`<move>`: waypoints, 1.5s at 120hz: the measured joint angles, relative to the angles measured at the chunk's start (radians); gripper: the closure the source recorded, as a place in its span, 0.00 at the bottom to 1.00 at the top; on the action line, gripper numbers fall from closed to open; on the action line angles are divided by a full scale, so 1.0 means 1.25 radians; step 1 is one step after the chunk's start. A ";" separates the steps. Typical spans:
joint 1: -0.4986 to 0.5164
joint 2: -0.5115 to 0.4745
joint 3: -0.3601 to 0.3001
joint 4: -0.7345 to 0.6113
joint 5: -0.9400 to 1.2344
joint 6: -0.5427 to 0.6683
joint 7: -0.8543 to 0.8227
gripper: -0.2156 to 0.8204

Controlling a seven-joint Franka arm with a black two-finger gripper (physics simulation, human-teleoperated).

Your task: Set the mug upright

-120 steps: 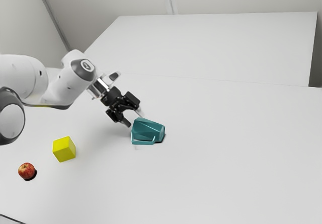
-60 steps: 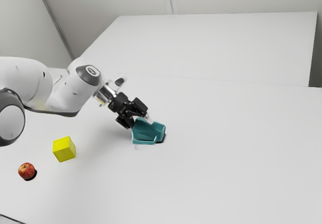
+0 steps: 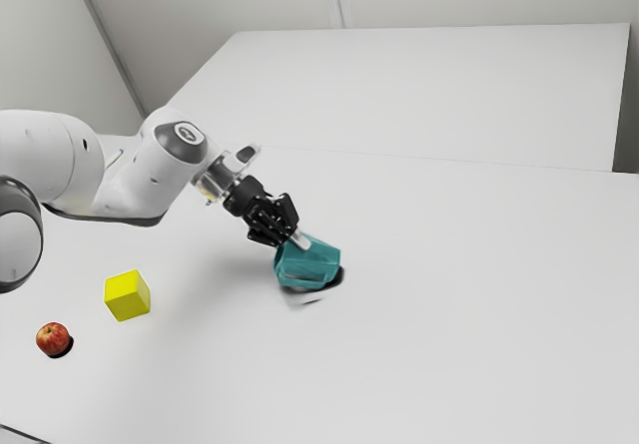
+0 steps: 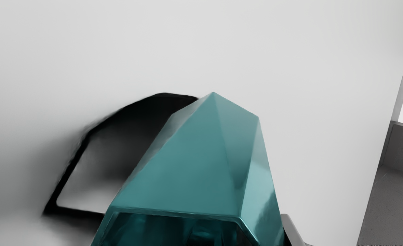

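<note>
Claw (image 3: 297, 238), gripping tilted mug (image 3: 318, 262), at its mouth

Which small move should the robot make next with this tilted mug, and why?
Probably a slight lift while turning the gripper to bring the mouth upward. The gripper looks closed on the wall of the mug near its rim, yet the mug leans well over, its opening toward the gripper, so releasing now would likely leave it on its side.
</note>
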 joint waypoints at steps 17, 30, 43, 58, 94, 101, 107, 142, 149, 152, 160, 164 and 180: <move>0.000 -0.014 -0.002 0.003 0.007 -0.005 -0.010 0.93; -0.006 -0.048 -0.001 0.002 0.060 0.009 -0.017 0.95; -0.059 -0.097 -0.001 -0.004 0.218 0.053 -0.026 0.96; -0.145 -0.131 -0.001 -0.008 0.485 0.084 -0.067 0.96; -0.183 -0.128 0.000 -0.054 0.822 0.113 -0.228 0.96; -0.186 -0.123 0.000 -0.059 0.837 0.115 -0.257 0.96; -0.188 -0.120 0.000 -0.061 0.844 0.117 -0.279 0.96; -0.190 -0.099 -0.002 -0.064 0.850 0.123 -0.389 0.96; -0.190 -0.095 -0.002 -0.064 0.849 0.123 -0.406 0.96; -0.189 -0.092 -0.002 -0.064 0.849 0.123 -0.413 0.96; -0.190 -0.089 -0.003 -0.064 0.848 0.124 -0.431 0.96; -0.190 -0.089 -0.003 -0.064 0.847 0.123 -0.440 0.94; -0.189 -0.096 -0.006 -0.062 0.839 0.122 -0.468 0.73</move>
